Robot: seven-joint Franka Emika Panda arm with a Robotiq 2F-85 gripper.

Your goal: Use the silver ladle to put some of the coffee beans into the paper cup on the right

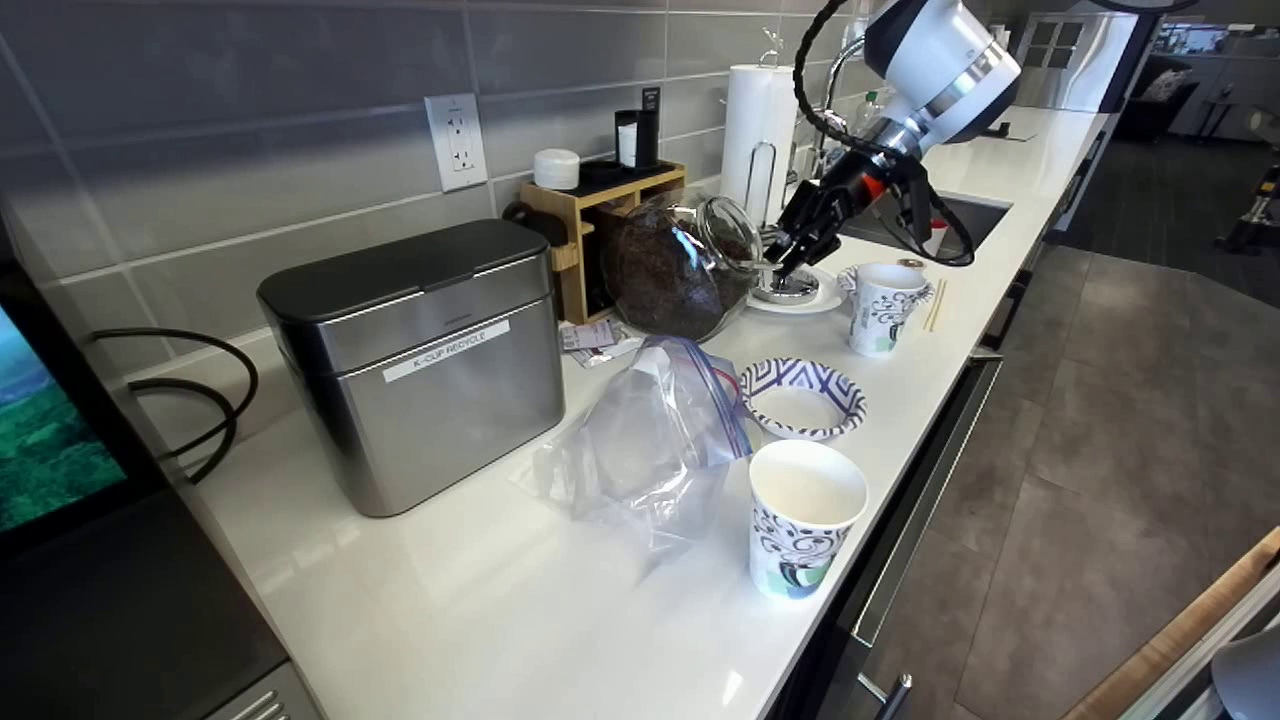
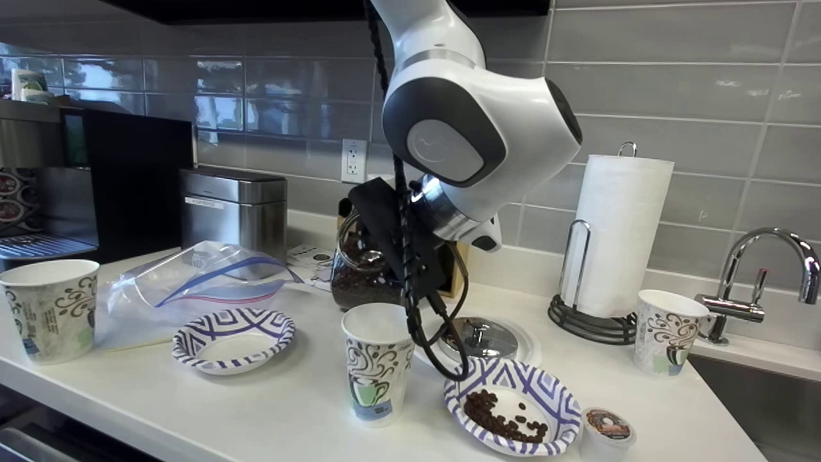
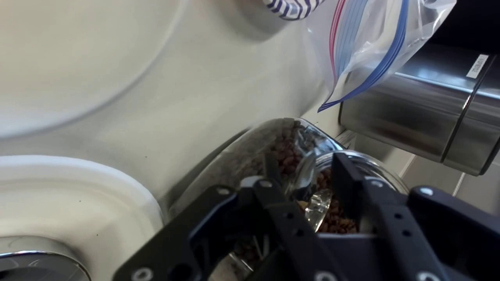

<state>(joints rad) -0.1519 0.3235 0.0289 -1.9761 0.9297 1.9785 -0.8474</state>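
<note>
The coffee beans fill a glass jar that lies tilted on the counter; they also show in an exterior view and the wrist view. The silver ladle shows as a shiny piece inside the jar's mouth; its handle is not clear. My gripper is at the jar's mouth. In the wrist view its fingers stand apart, one on each side of the ladle piece. A patterned paper cup stands near the arm, also seen in an exterior view. Another cup stands by the sink.
A third cup stands near the plastic bag and a blue-patterned bowl. A second bowl holds some beans. A silver lid lies on a white plate. The paper towel stand and steel bin stand along the wall.
</note>
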